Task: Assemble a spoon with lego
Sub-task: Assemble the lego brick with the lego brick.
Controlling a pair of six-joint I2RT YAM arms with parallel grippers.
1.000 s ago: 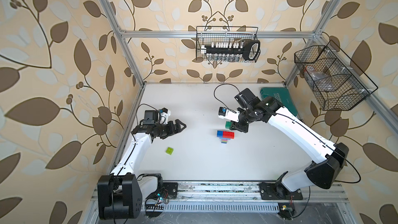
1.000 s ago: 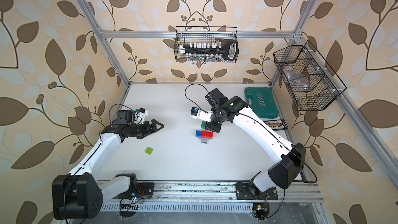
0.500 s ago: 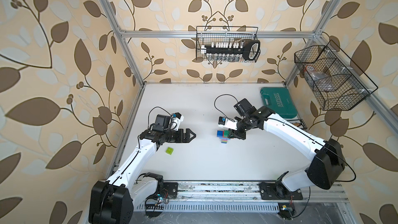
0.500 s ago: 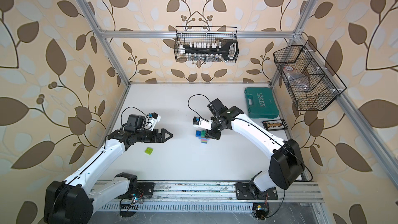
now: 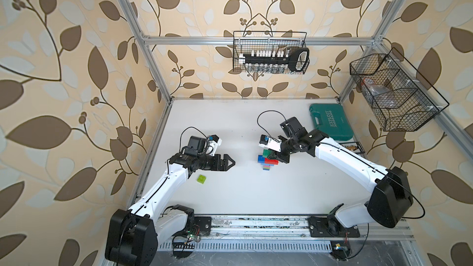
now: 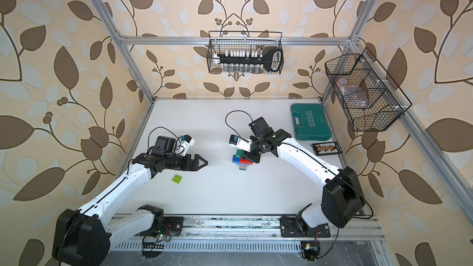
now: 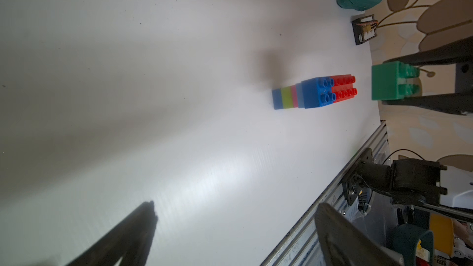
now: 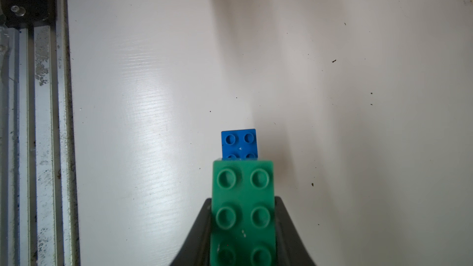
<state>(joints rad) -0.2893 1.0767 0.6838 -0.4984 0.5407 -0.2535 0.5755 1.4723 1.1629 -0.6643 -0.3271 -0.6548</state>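
The spoon [image 5: 267, 161] is part-built, mid-worktop [image 5: 230, 124]. It seems to stand on its narrow stem end: blue, lime, pink below, then a blue and a red brick side by side on top, studs up. Just above the red one, w/ a clear gap in the left wrist view, hangs the green brick [image 7: 386, 80], clamped lengthwise in the right pincer [image 8: 243, 216]. From that wrist only the blue top brick shows past it.

Risks: the foot is narrow, so a press landing off-centre would prob. topple the stack. If studs are misaligned, the brick won't seat and may shove the build sideways. The green brick hides the red one from the right wrist cam, so alignment is hard to judge.

Nothing braces the build. The left pincer [image 5: 227, 163], jaws wide apart and empty, is well off to the side. A loose lime brick [image 5: 201, 179] lies near that arm, not yet fitted.

Further out: teal tool case [image 5: 330, 121], small black tray [image 5: 350, 147] beside it, wire baskets [image 5: 270, 55] on the walls. None blocks the way down.
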